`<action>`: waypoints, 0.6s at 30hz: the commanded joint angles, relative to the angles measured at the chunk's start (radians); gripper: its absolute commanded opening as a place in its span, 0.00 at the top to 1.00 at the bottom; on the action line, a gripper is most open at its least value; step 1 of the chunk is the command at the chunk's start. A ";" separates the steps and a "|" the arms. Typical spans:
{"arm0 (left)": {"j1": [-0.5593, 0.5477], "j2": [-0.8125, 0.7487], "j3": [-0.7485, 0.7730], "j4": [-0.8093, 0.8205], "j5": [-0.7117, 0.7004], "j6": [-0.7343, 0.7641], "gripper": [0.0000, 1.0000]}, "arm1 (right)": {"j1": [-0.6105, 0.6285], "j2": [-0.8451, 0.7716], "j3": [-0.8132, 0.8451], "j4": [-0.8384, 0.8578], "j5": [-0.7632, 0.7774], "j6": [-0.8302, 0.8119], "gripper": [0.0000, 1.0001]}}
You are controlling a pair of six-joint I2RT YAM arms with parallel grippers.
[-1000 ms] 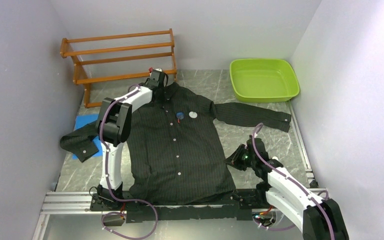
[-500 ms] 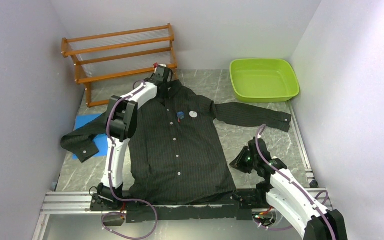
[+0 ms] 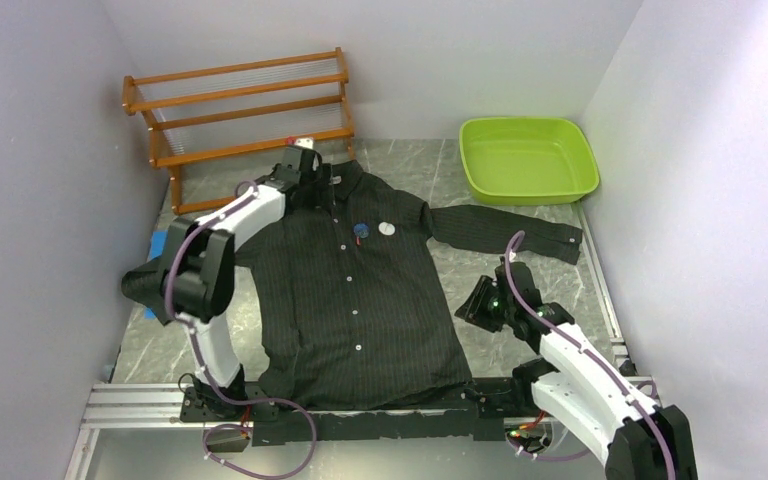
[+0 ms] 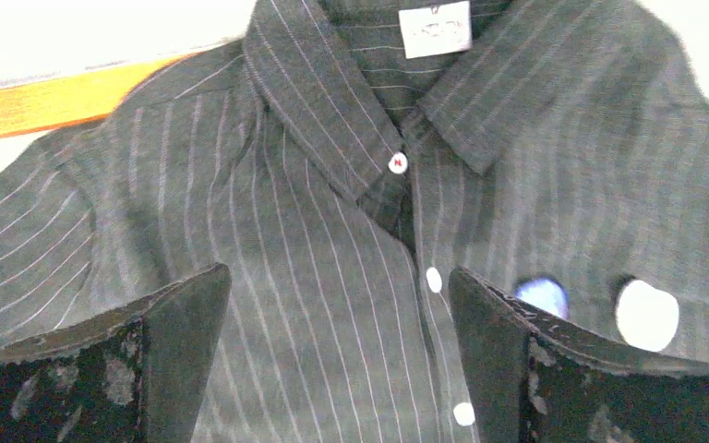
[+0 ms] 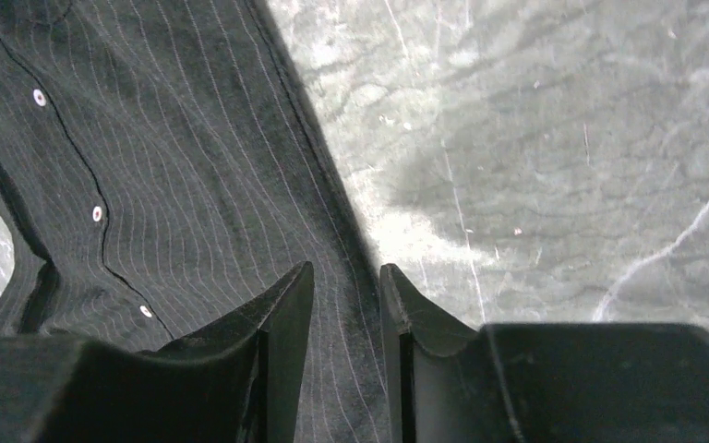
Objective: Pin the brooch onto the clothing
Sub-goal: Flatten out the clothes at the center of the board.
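The black pinstriped shirt (image 3: 360, 300) is lying face up and spread flat in the middle of the grey marbled surface (image 3: 530, 270), its collar (image 3: 345, 178) pointing toward the far wall and its sleeves stretching out to either side. Two small round pieces are sitting on the chest just beside the button line, a blue disc (image 3: 360, 231) and a white disc (image 3: 387, 228). The blue one is possibly the brooch, though both are too small to tell whether either is pinned through the cloth.

The left hand (image 3: 305, 172) is hovering over the collar area; in its wrist view the left hand (image 4: 337, 277) is standing spread wide with nothing between its fingers (image 4: 185, 314). The open collar, the white label (image 4: 435, 28) and both discs are showing beyond them.

The right hand (image 3: 478, 305) is hanging just beside the shirt's edge, well apart from the discs; seen from its own wrist, the right hand (image 5: 346, 269) is keeping only a narrow gap and is pinching nothing, with the shirt's edge running underneath.

A wooden rack (image 3: 235, 110) is standing at the far left; a green tub (image 3: 527, 158) is sitting at the far right.
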 commanded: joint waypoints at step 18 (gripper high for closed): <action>0.322 -0.943 -0.721 -0.057 0.314 -0.279 0.04 | -0.011 0.205 0.092 0.223 -0.060 -0.099 0.06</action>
